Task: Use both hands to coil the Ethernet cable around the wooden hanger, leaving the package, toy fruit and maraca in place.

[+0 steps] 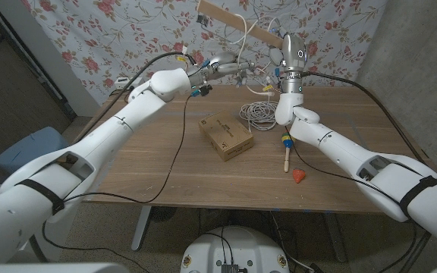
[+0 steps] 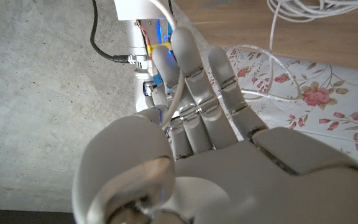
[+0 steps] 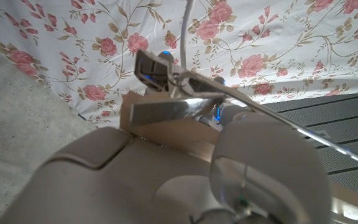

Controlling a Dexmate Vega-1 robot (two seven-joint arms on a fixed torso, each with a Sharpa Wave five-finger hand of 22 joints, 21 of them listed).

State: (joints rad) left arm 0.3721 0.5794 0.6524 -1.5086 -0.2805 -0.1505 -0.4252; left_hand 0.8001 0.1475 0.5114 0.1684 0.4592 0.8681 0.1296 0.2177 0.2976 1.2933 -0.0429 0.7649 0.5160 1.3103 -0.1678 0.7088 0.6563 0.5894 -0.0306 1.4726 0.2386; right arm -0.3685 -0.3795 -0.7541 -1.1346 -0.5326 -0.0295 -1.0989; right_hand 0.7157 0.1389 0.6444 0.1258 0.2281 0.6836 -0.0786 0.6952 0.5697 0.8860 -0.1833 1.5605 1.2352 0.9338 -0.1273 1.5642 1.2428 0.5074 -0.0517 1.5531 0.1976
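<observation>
My arms are glossy white and my fingers (image 2: pixel 194 81) pale silver-grey, with the white Ethernet cable (image 1: pixel 258 114) heaped on the brown wood-grain table (image 1: pixel 165 167). Beside that heap lies a tan cardboard package (image 1: pixel 226 136) with dark print, then a maraca (image 1: pixel 285 145) with a pale wood handle and coloured bands, then an orange-red toy fruit (image 1: pixel 300 177). Behind the table hangs a white cloth (image 1: pixel 112 30) patterned with pink-red roses, against which the light wooden hanger (image 1: pixel 234 21) shows.

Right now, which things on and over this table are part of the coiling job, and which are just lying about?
Part of the job:
wooden hanger, held up by the right hand
Ethernet cable, partly piled on the table
left hand, a strand running across its fingers

Lying about, leave alone:
package
maraca
toy fruit
</observation>
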